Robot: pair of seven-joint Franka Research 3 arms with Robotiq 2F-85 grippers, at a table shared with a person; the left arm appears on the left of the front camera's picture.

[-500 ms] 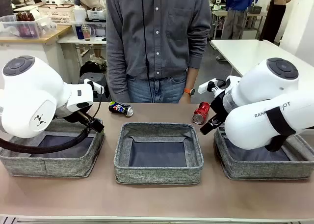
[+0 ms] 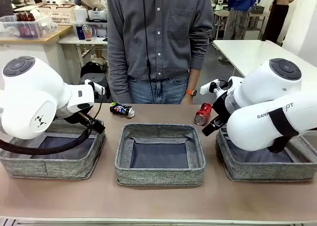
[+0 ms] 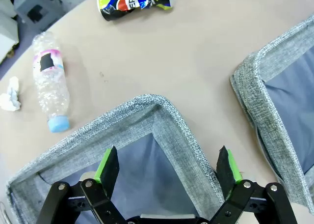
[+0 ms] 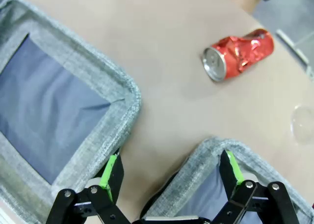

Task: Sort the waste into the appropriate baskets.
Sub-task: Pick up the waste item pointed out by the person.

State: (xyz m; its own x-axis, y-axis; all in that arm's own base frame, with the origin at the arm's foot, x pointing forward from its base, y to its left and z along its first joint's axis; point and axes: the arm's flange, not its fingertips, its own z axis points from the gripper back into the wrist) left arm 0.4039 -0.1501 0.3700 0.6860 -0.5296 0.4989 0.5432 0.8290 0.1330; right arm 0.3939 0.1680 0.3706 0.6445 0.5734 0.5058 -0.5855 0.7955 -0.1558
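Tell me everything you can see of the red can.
The red can is shiny metal, crushed and dented, with a silver end facing the robot's side. It lies on its side on the table, past the gap between the middle basket and right basket. Only the table touches it.

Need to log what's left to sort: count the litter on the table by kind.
Cans: 2, a red can and a dark blue can
Plastic bottle: 1
Paper ball: 1
Total: 4
One blurred clear shape is left out.
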